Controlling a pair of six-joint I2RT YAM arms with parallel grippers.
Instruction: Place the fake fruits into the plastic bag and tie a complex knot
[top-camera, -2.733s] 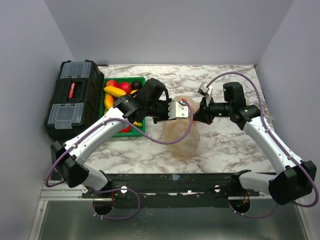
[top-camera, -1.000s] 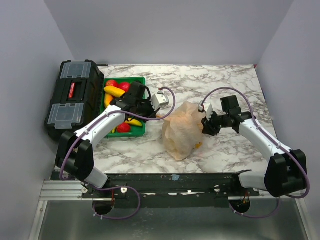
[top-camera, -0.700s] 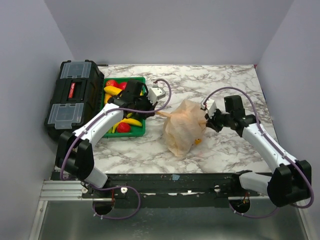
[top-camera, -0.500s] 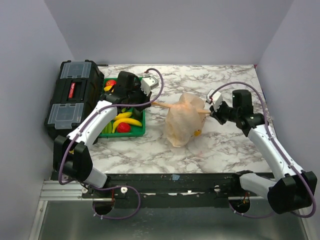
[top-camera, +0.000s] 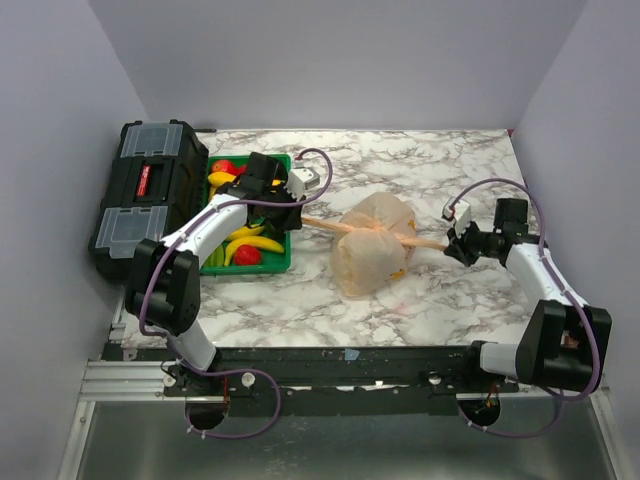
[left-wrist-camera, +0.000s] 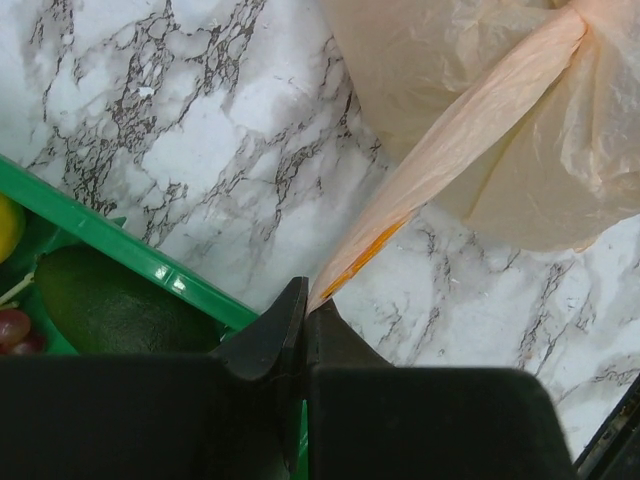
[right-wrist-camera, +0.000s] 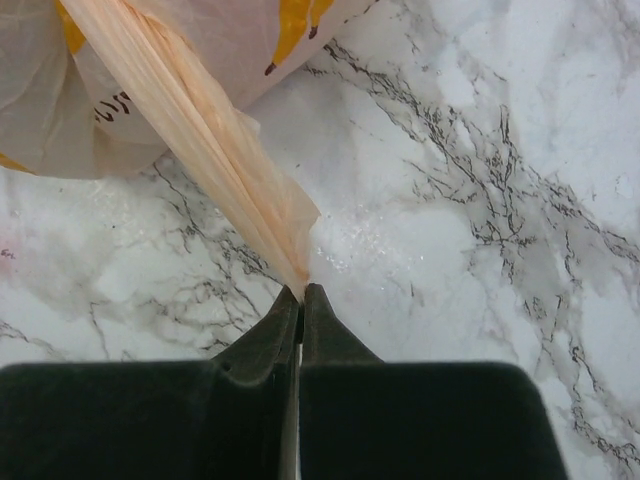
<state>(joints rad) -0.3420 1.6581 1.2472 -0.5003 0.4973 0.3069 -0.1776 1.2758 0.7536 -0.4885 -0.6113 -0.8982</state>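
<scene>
Nearest the arm bases, the plastic bag (top-camera: 362, 272) sits mid-table, and a yellow print (top-camera: 397, 268) shows on its film at 4 o'clock. Out at 3 o'clock, the right gripper (top-camera: 452, 243) is pinched flat on the right tail (right-wrist-camera: 200, 150), with only film between the fingertips. On top of the bag sits the knot (top-camera: 373, 229), drawn into a tight twist. At 10 o'clock the left gripper (top-camera: 297, 214) clamps the very end of the left tail (left-wrist-camera: 450, 150), just beside the rim of the green tray (top-camera: 265, 269). Farther back, fake fruits (top-camera: 258, 243) lie in that tray, with the black toolbox (top-camera: 140, 200) at 9 o'clock beyond it.

Now the danger. Both tails look stretched taut and each grip is right at the tip, so any more pull could slip a tail free or tear the thin plastic. The left forearm hangs over the tray, so a careless swing could knock fruit out. Fruit left in the tray looks awkward too, since the bag is nearly sealed.

The count: one bag, one knot, two tails, two grippers, one tray, one toolbox. In the tray I see at least three red pieces and at least two yellow. The arm hides the rest.
</scene>
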